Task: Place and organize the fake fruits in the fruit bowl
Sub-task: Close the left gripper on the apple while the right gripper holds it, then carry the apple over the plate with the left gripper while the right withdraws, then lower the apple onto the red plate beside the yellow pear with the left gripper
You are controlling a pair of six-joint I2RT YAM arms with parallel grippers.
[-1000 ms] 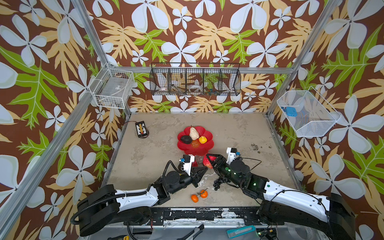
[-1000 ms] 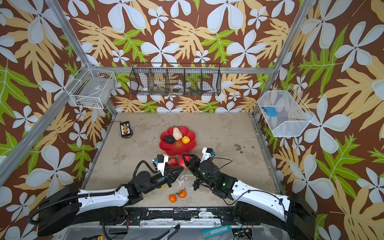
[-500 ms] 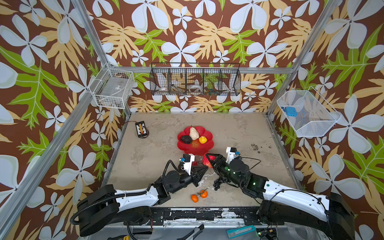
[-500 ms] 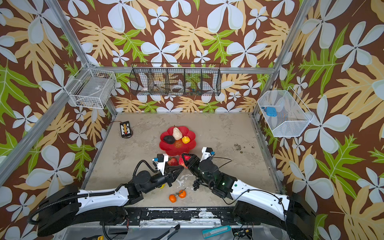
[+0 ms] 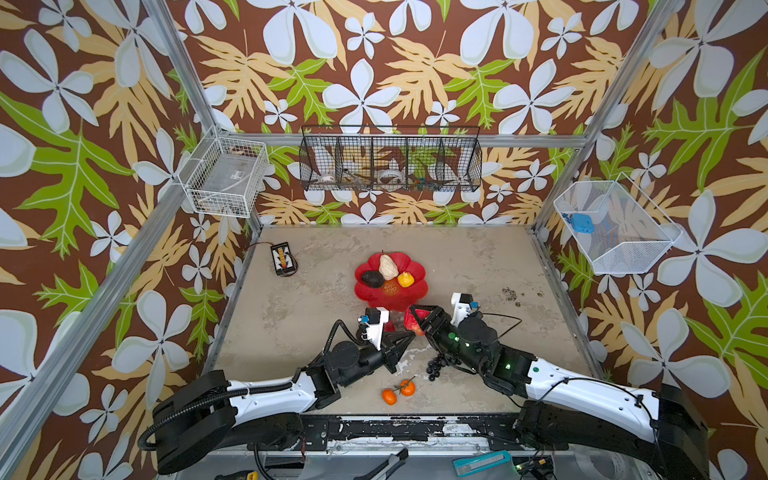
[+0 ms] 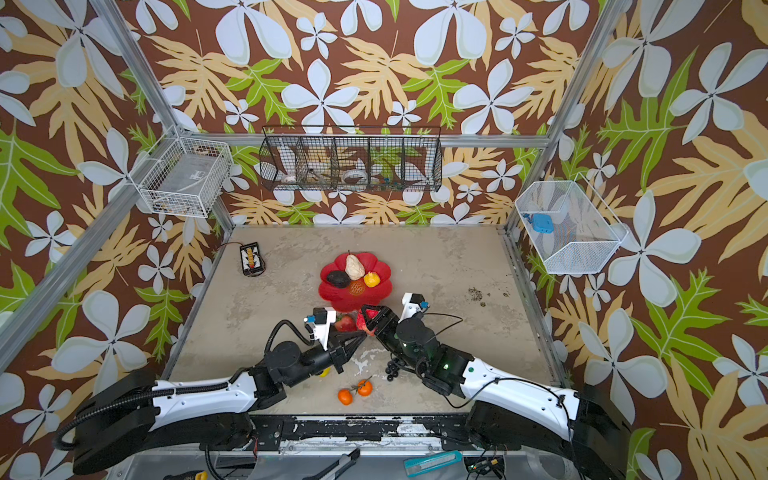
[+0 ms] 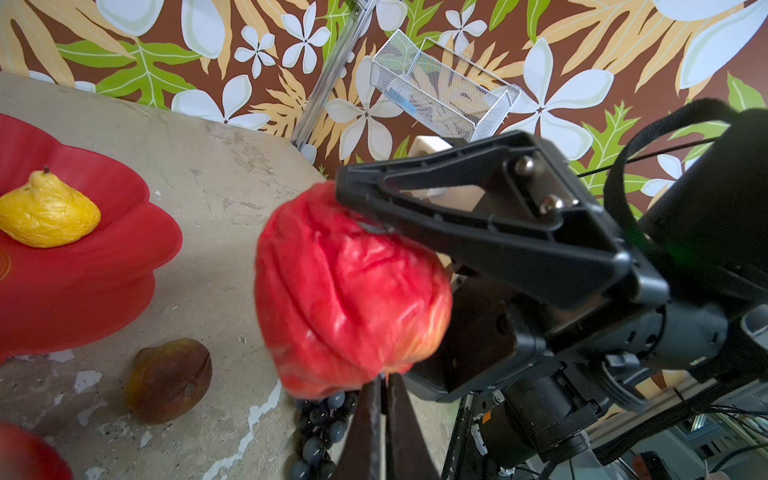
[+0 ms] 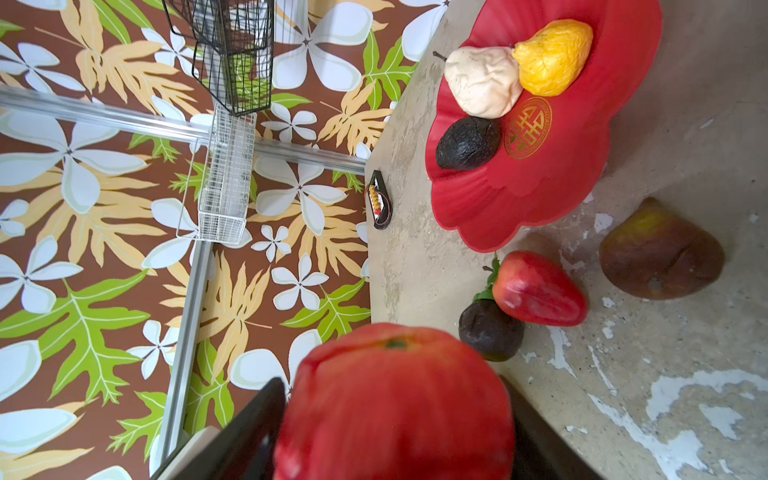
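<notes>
The red fruit bowl [image 5: 365, 297] holds a dark avocado [image 5: 372, 279], a beige pear [image 5: 388, 267] and a yellow lemon [image 5: 406, 279]. Just before its near rim my right gripper [image 5: 415, 318] is opening around a red apple [image 8: 395, 415], which looks blurred and hangs above the table. My left gripper [image 7: 382, 384] is shut on the apple's end, its tips right under the apple. A strawberry [image 8: 540, 291], a second dark avocado [image 8: 490, 330] and a brown fruit [image 8: 660, 257] lie by the bowl. The black grapes [image 5: 438, 368] and two oranges [image 5: 399, 390] lie nearer the front.
A small black device [image 5: 282, 259] with a cable lies at the back left of the table. Wire baskets [image 5: 390, 160] hang on the back and side walls. Both arms meet over the table's middle front.
Both arms stay almost where they were, and the apple is still between the right fingers. The left jaws have shut a little tighter.
</notes>
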